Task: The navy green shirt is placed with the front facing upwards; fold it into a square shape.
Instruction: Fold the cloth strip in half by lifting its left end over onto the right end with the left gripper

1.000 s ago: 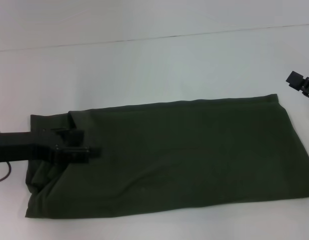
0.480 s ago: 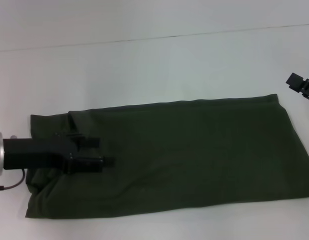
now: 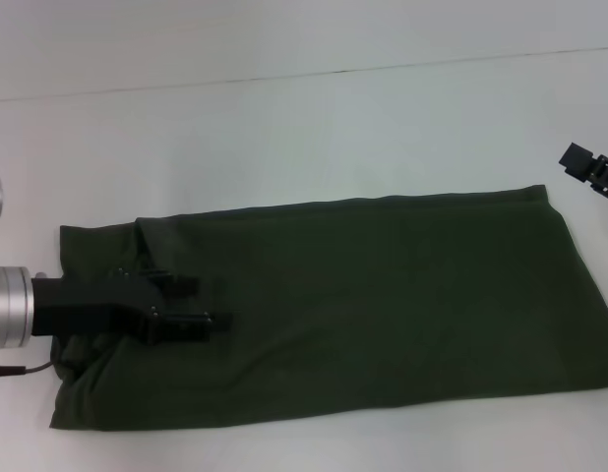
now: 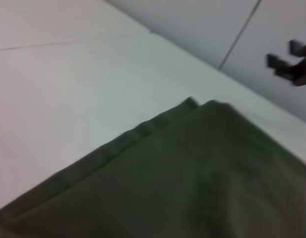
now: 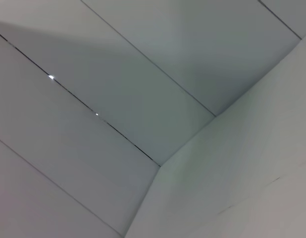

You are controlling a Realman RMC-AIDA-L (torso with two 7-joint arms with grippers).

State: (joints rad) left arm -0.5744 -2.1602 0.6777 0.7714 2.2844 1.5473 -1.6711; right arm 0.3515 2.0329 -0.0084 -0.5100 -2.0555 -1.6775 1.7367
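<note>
Since a second ago my left tool has slid farther right over the navy green shirt. Shirt lies folded into a long band across the white surface, plain green side up, its left end rumpled under the tool. Left tool's fingers sit wide apart, low over the cloth; they pinch none. Right tool hangs at the far right edge, off the shirt; grip unreadable.
</note>
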